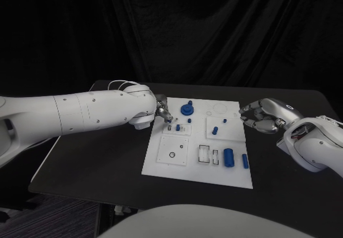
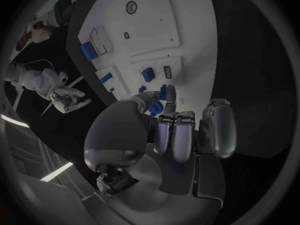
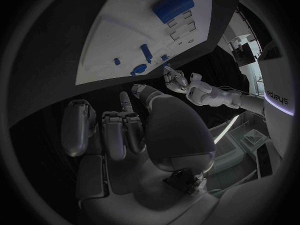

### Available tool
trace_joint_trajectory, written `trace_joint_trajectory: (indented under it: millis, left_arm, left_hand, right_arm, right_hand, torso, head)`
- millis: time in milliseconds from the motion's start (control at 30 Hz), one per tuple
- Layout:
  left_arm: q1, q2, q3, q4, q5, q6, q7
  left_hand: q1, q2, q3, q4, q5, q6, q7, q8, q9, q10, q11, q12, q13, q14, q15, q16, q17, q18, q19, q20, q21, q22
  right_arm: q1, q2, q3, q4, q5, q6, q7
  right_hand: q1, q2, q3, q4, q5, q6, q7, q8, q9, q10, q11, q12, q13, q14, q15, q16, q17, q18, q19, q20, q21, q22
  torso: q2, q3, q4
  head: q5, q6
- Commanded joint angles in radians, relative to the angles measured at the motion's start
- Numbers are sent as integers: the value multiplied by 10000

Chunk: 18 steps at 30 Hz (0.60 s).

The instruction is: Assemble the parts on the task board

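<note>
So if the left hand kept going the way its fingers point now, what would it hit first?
Probably the small blue part standing on the task board, just ahead of the left hand. Depth is unclear, so the fingertips may already be over it.

The far left corner of the task board (image 1: pixel 161 166) is being blocked by the left hand (image 1: pixel 163 110), with its arm stretched over the table's (image 1: pixel 93 163) left side. A tall blue part (image 1: pixel 188 108) is standing just beside it. The board's right edge is being crowded by the right hand (image 1: pixel 258 116). The near board and the black strip before it are being left open.
</note>
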Motion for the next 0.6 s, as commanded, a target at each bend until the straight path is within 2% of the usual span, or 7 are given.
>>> trace_joint_trajectory:
  millis: [33, 333, 600]
  left_arm:
    - [-36, 21, 6, 4, 15, 55, 34]
    - [-101, -34, 6, 25, 15, 123, 34]
    - [-161, -37, 6, 62, 15, 198, 73]
  left_hand:
    - [-79, 49, 233, -196, 34, 37, -128, -9, 17, 1036, -63, 36, 2620, 1020, -61, 27, 2635, 31, 241, -90, -33, 1876]
    - [-101, 67, 243, -186, 47, 39, -128, -11, 21, 1036, -64, 36, 2620, 1020, -61, 27, 2635, 32, 240, -90, -39, 1874]
    - [-126, 75, 247, -179, 56, 41, -128, -12, 26, 1036, -64, 36, 2620, 1020, -60, 27, 2635, 42, 227, -91, -86, 1861]
  right_arm:
    - [-22, -2, 8, 13, -26, -34, -210]
    - [-22, -16, 8, 18, -26, -19, -214]
    - [-22, -1, 8, 16, -26, -10, -215]
  right_hand:
    - [86, -8, 58, -8, 28, 45, 53, -34, -11, 626, 51, -48, 2242, 954, 56, -25, 2286, 72, -82, 6, -37, 1770]
    - [86, -8, 58, -8, 28, 45, 53, -34, -11, 626, 51, -48, 2242, 954, 56, -25, 2286, 72, -82, 6, -37, 1770]
    - [79, -8, 72, -6, 39, 55, 53, -32, -15, 611, 51, -60, 2227, 952, 57, -29, 2281, 75, -87, 7, -51, 1766]
  torso:
    - [1, 3, 1]
    - [-1, 2, -2]
    - [-1, 2, 0]
  head:
    - [-8, 2]
    - [11, 2]
    - [-49, 2]
